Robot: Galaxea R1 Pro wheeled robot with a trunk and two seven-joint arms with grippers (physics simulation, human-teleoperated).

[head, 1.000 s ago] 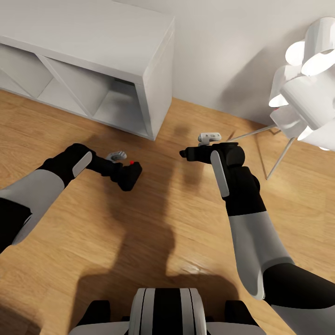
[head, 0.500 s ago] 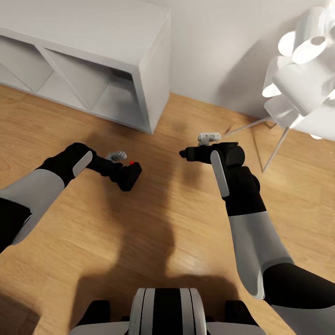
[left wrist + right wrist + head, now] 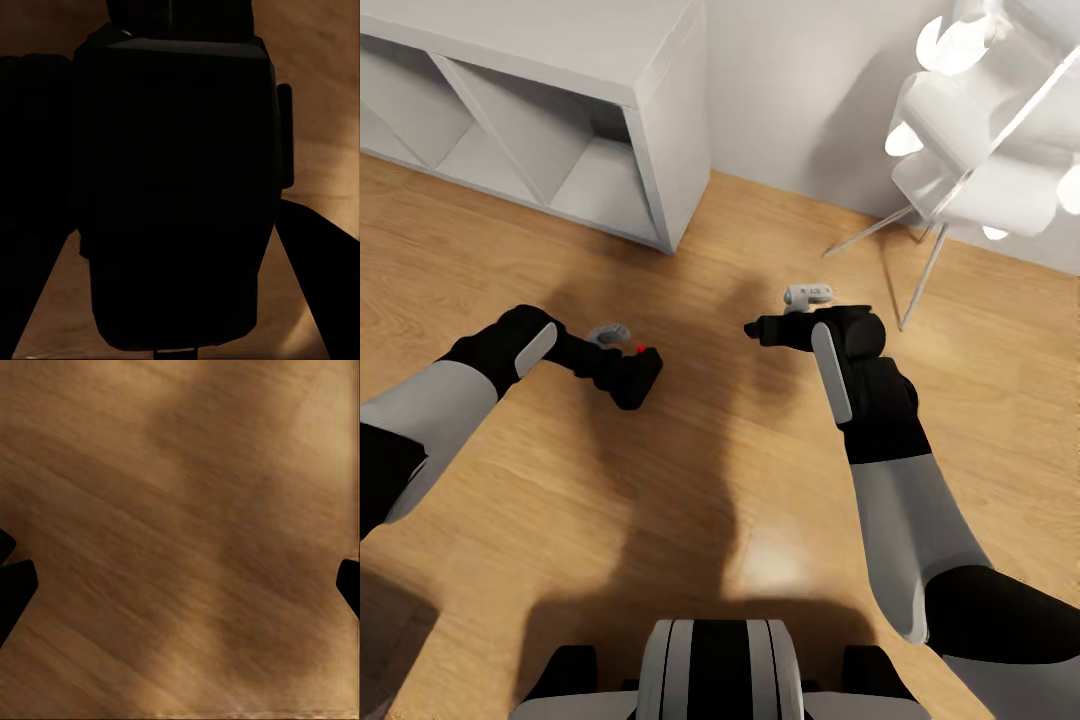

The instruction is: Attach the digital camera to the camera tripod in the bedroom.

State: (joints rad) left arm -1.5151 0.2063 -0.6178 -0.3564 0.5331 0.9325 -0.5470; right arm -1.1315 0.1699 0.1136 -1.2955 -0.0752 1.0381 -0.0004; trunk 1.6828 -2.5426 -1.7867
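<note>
**A:** Bedroom, mid-errand. Widest thing here: the light wood plank floor, glossy, with a soft sheen near the robot's base. Behind it, a pale wall, then the white cube shelf, matte, flat-sided, open compartments with upright dividers. At right, a white floor lamp of curled, petal-like shades on thin metal legs.

**B:** And the digital camera?

**A:** In the left gripper, held low over the floor ahead of the robot. The digital camera reads as a small matte-black box with a round red button on top. In the left wrist view its dark body sits right up against the lens, flanked by the fingers; the pincer looks clamped across the body.

**B:** How will it handle?

**A:** By its look, rigid and light, hard-shelled, unlikely to flex. The matte shell should give fair grip. The lens and button are probably the delicate parts, so holding the flat sides of the body, as now, seems right, and it leaves the base free for mounting.

**B:** The other arm?

**A:** The right gripper hangs over bare floor, carrying nothing. In the right wrist view its dark fingertips stand at opposite edges, spread apart, blurred wood grain between.
</note>
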